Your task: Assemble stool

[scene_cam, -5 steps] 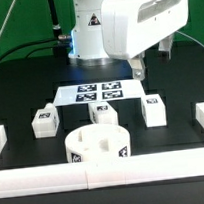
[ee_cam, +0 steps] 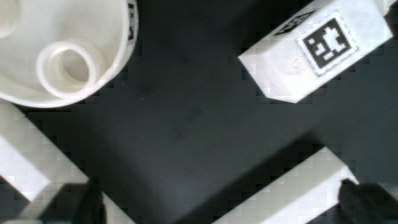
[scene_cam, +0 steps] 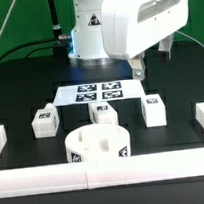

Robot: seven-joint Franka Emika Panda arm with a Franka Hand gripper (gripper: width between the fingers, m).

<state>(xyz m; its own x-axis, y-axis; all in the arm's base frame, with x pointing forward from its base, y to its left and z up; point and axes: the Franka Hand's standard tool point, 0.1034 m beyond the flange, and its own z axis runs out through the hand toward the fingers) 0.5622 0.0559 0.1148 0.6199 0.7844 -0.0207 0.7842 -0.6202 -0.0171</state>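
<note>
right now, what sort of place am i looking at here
Most likely a robotics lab bench: a black table fenced by white rail blocks, a marker board fixed on it, and a tagged white seat drum and legs laid out below a robot arm.

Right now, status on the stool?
Pincer open, holding nothing. Seat drum and three legs loose, none fitted. Nothing blocking the way down to them.
</note>
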